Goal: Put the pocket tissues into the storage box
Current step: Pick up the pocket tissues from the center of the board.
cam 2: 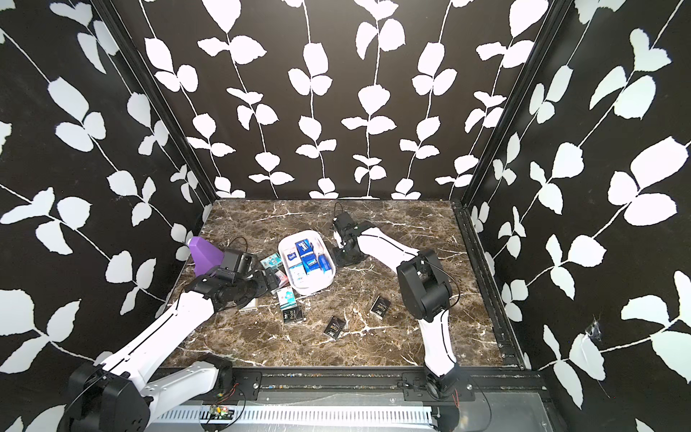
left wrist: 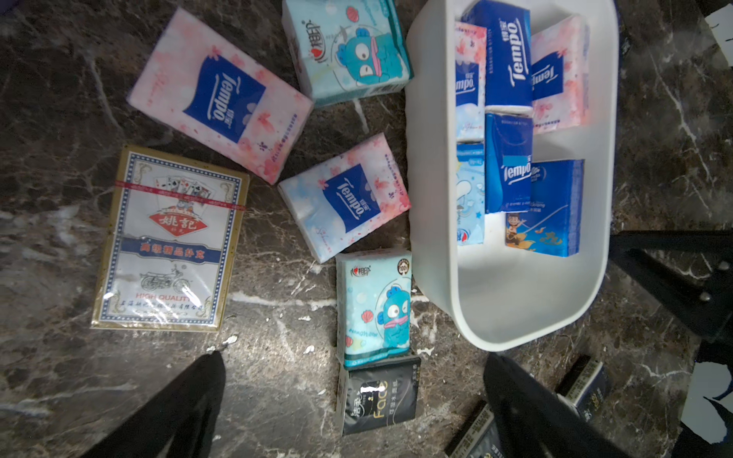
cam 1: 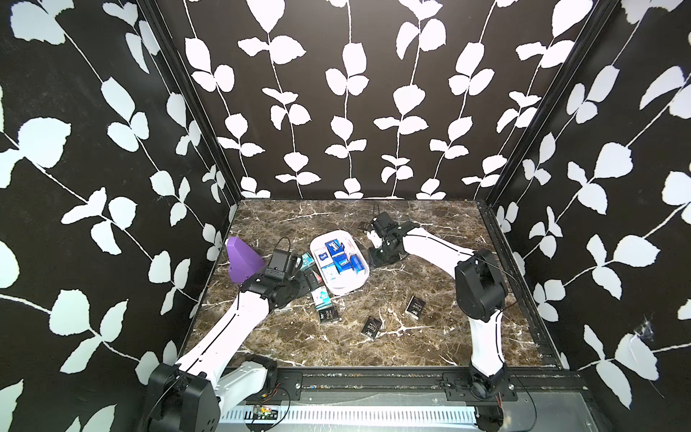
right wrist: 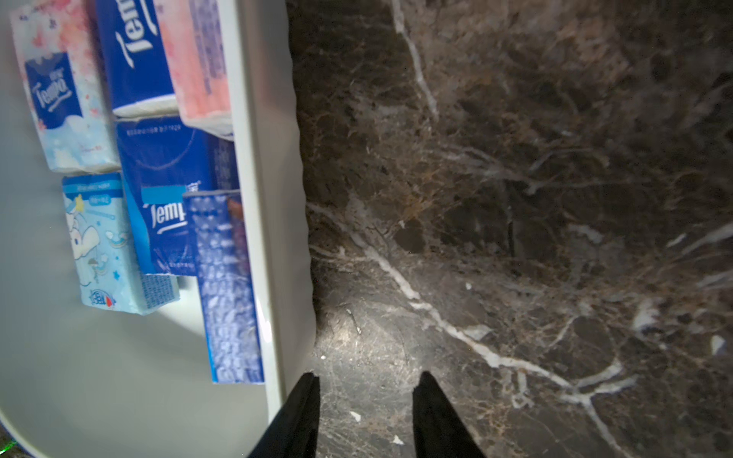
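left hand (left wrist: pixel 353 359) | wide apart | over loose pocket tissues (left wrist: pixel 373 305) beside storage box (left wrist: pixel 515 317)

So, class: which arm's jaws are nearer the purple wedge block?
Left. The left arm holds its jaws between the purple wedge block and the storage box; the right arm holds its jaws past the box, on the side away from the block.

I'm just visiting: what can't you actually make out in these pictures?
Both top views: the left arm mostly covers the pink packs beside the storage box.
Left wrist view: black packs behind a finger, one cut by the edge.
Any view: whatever lies under the blue packs in the box.
Top views: print on loose black packs, too small.
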You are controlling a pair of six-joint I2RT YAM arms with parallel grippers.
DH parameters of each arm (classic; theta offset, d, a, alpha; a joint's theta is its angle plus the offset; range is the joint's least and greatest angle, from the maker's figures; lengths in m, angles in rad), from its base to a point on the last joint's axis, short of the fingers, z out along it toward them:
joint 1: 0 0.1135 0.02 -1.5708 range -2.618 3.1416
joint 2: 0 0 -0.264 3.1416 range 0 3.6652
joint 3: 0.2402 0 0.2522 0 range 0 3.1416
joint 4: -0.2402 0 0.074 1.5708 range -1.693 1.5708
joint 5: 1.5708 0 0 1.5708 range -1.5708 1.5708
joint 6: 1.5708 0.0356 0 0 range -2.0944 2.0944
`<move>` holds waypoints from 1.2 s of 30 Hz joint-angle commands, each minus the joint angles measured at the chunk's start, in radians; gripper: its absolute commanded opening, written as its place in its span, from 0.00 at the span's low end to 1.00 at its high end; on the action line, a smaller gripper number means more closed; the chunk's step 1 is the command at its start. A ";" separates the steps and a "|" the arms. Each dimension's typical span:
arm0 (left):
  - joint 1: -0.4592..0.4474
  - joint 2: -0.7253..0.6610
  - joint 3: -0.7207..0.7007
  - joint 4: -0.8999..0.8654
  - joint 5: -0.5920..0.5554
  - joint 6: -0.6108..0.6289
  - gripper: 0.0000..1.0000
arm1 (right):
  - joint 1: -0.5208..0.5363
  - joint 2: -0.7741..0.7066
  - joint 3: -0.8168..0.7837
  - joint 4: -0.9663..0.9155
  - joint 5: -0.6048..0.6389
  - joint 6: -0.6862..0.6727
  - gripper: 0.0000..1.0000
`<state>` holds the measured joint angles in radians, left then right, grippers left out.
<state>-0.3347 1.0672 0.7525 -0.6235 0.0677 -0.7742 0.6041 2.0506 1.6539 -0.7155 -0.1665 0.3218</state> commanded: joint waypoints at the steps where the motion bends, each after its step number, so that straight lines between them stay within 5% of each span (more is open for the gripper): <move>1: 0.005 -0.019 0.001 -0.024 -0.014 0.004 0.99 | -0.036 0.022 0.102 0.003 0.038 -0.052 0.46; 5: 0.008 -0.010 0.011 -0.024 -0.016 0.011 0.99 | -0.052 0.114 0.225 -0.010 0.066 -0.102 0.54; 13: 0.028 0.079 0.095 -0.039 -0.006 0.059 0.99 | -0.058 0.317 0.445 0.066 0.129 -0.106 0.99; 25: 0.043 0.214 0.143 -0.005 0.043 0.090 0.99 | -0.076 0.624 0.828 0.021 0.137 -0.138 0.99; 36: 0.045 0.263 0.170 0.007 0.062 0.090 0.99 | -0.094 0.699 0.916 -0.037 0.202 -0.067 0.88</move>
<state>-0.2943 1.3273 0.8883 -0.6216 0.1196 -0.7013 0.5194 2.7129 2.5286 -0.7021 0.0132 0.2226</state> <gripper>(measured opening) 0.989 0.894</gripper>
